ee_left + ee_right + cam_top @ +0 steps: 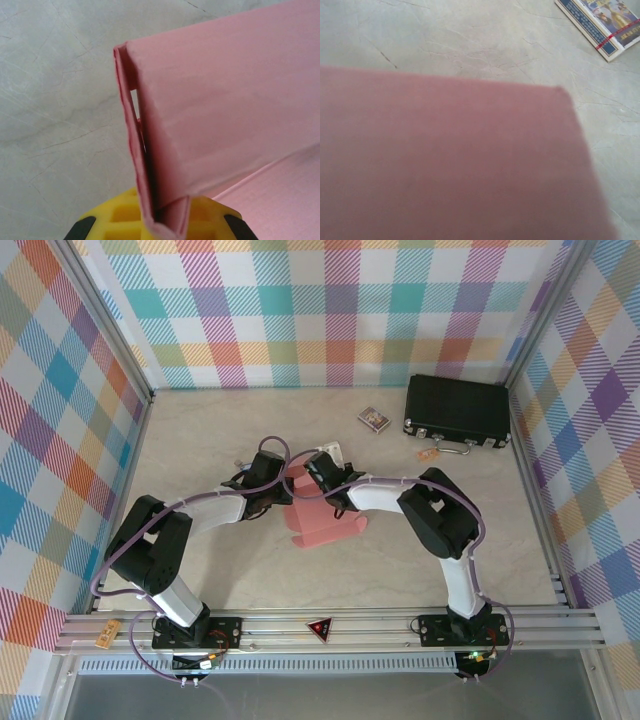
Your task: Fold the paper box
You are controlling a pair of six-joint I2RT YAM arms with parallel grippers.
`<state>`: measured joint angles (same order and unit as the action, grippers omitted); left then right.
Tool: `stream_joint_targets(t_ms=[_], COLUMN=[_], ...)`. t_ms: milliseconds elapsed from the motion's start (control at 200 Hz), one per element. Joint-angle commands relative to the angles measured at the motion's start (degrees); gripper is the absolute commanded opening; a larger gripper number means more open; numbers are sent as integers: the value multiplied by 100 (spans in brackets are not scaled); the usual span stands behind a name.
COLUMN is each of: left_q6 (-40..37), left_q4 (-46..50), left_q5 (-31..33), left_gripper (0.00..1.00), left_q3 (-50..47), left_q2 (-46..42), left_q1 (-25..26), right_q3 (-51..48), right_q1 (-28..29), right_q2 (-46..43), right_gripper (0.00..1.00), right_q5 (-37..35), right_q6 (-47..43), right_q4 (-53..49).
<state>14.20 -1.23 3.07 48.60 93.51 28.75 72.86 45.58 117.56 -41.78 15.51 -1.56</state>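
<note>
My left tool (161,225) is clamped tight on an upright folded wall of the one paper box (320,522), which sits mid-bench (330,585) between my two tools. My right tool (325,478) is at its far edge; I cannot tell its grip. One black case (458,410) and one card pack (374,419) lie beyond.

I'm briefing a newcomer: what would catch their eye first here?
The salmon-pink paper box, partly folded, in the middle of the table. The left gripper pinches a folded edge of it. A black hard case sits at the far right.
</note>
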Motion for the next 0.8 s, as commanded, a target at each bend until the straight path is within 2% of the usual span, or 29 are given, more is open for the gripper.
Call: stream_joint_targets(t_ms=[0, 275, 395, 610, 795], left_q6=[28, 30, 27, 22, 20], left_q4=[211, 211, 218, 220, 254], left_q5=[-165, -161, -156, -144, -131], left_gripper=[4, 4, 4, 4, 4], left_q3=[128, 115, 119, 140, 174], left_q2=[52, 62, 79, 106, 130], left_q1=[87, 86, 87, 87, 87], right_q3=[217, 582, 529, 244, 80], right_q1=[-14, -32, -32, -32, -38], right_q2=[226, 440, 394, 77, -216], right_gripper=[15, 14, 15, 21, 35], right_q5=[-620, -777, -698, -149, 281], right_q6=[195, 649, 600, 158, -91], right_q4=[-484, -1215, -1091, -594, -385])
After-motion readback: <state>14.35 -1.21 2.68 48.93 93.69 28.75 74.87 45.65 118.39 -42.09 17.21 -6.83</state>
